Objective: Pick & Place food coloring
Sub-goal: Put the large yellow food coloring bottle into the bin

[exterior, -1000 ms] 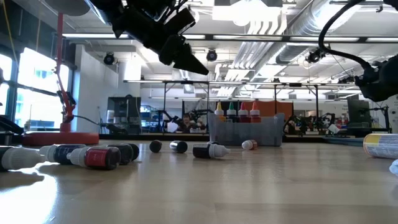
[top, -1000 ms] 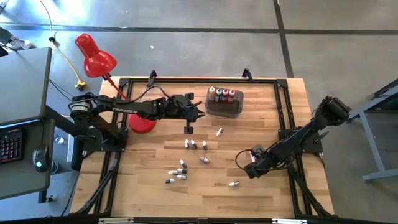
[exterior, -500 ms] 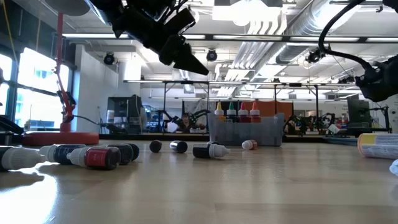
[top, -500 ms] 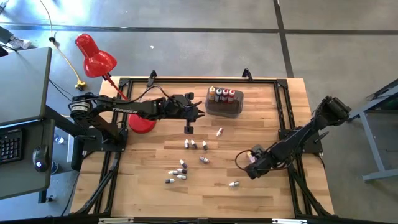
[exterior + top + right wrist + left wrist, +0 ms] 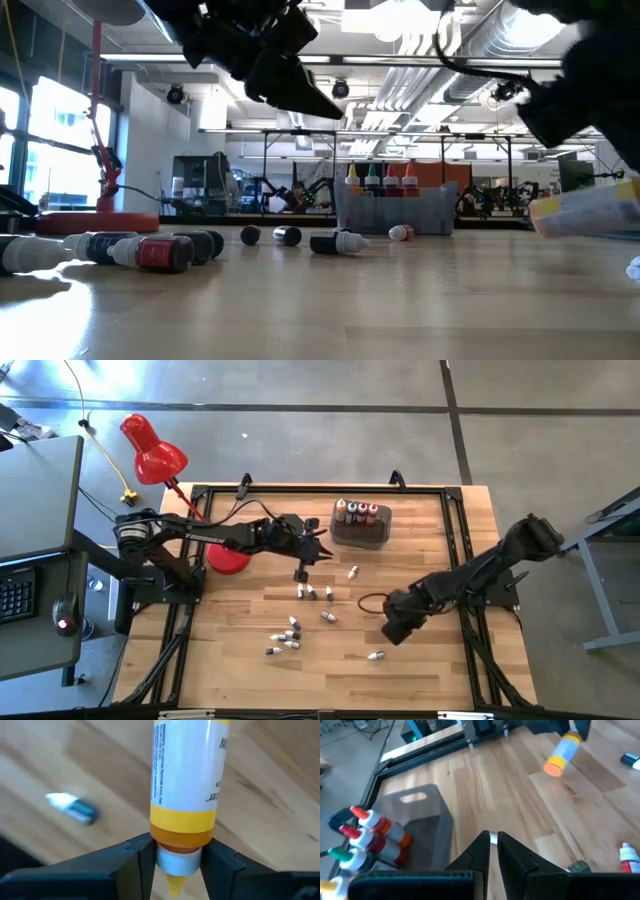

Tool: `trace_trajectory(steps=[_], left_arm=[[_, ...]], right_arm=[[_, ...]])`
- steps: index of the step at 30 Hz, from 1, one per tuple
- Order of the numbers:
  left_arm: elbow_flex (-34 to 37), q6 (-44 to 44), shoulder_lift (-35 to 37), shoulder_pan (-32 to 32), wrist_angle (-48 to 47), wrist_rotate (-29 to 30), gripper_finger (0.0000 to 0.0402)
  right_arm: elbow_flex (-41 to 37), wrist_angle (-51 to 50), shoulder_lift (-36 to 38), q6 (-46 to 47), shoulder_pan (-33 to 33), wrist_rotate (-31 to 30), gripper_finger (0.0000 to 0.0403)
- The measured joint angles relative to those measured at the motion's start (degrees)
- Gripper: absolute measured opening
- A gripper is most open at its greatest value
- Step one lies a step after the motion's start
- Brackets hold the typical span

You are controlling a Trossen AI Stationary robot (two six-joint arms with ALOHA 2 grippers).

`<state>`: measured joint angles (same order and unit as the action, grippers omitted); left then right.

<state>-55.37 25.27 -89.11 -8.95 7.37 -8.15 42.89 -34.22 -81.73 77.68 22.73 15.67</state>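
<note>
High view: right gripper (image 5: 392, 628) sits low over the wooden worktop (image 5: 440, 670), right of centre; left gripper (image 5: 300, 572) hangs just beside the grey tub (image 5: 361, 535), which holds four upright bottles (image 5: 356, 512). Small bottles (image 5: 288, 638) lie scattered mid-worktop, one more (image 5: 376, 656) near the right gripper; red lamp (image 5: 153, 452) at far left. Low view: a yellow-banded bottle (image 5: 588, 212) is tilted clear of the worktop under the right arm; tub (image 5: 395, 208) stands behind, loose bottles (image 5: 150, 250) lie in the foreground. Left wrist view: fingers (image 5: 481, 855) nearly touching, nothing between them; tub (image 5: 422, 827) near. Right wrist view: fingers (image 5: 142, 855) partly apart, clamped on the white cap of the orange-yellow bottle (image 5: 187, 785); one small bottle (image 5: 72, 807) lies on the worktop beyond.
</note>
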Motion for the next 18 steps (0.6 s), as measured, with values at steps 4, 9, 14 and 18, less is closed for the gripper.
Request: trace_trajectory(steps=[4,9,14,18], left_arm=[[0.00,2.11,-2.38,0.00,0.32,-0.57,0.0033],[0.00,3.41,-4.21,-0.02,0.80,-6.41,0.0043],[0.04,3.55,-4.16,1.00,2.79,-12.80,0.0095],[0.04,7.36,-4.16,3.64,3.79,-12.78,0.0149]], right_arm=[[0.99,2.58,0.00,-4.18,-4.29,2.68,0.0123],[0.99,9.26,0.00,-6.51,-9.83,4.35,0.0125],[0.99,14.86,0.00,-8.12,-15.41,7.24,0.0122],[0.99,20.40,0.02,-7.45,-19.67,8.95,0.0121]])
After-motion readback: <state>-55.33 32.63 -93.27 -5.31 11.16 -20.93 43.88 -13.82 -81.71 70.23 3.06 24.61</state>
